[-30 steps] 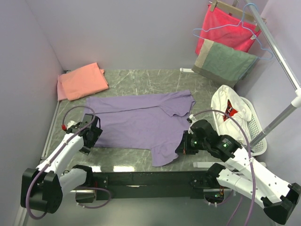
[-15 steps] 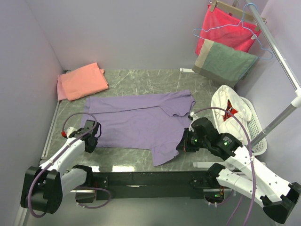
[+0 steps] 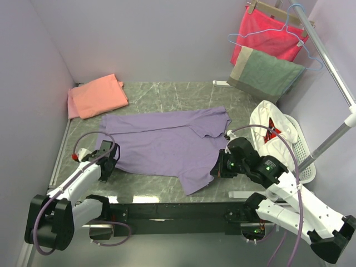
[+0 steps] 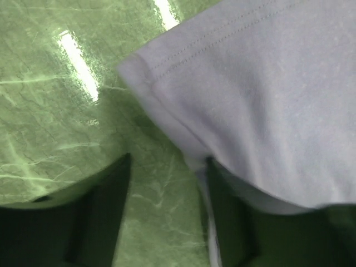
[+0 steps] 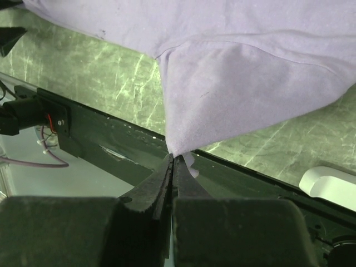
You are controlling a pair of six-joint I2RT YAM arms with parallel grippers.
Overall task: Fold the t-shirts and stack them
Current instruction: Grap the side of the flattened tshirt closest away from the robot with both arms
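Note:
A lavender t-shirt (image 3: 167, 142) lies spread flat on the green marble table (image 3: 167, 95). Its near left corner (image 4: 167, 67) shows in the left wrist view. My left gripper (image 3: 107, 161) sits low at that corner, open. Bare table shows between the jaws of the left gripper (image 4: 167, 167), and the shirt's edge lies under the right finger (image 4: 225, 222). My right gripper (image 3: 215, 169) is shut on the shirt's near right flap, and that pinch shows up close with the right gripper (image 5: 173, 157) holding the cloth lifted a little. A folded salmon-pink t-shirt (image 3: 97, 95) lies at the far left corner.
A white laundry basket (image 3: 297, 153) with white cloth stands at the right. A red cloth (image 3: 267, 33) and a grey-green towel (image 3: 264, 75) hang on a rack behind it, beside a slanted metal pole (image 3: 328, 61). A black rail (image 3: 178, 211) runs along the near edge.
My left gripper came down to the shirt's near left corner, narrowed its jaws, then widened them partly. My right gripper edged slightly away from the near edge, still pinching the flap.

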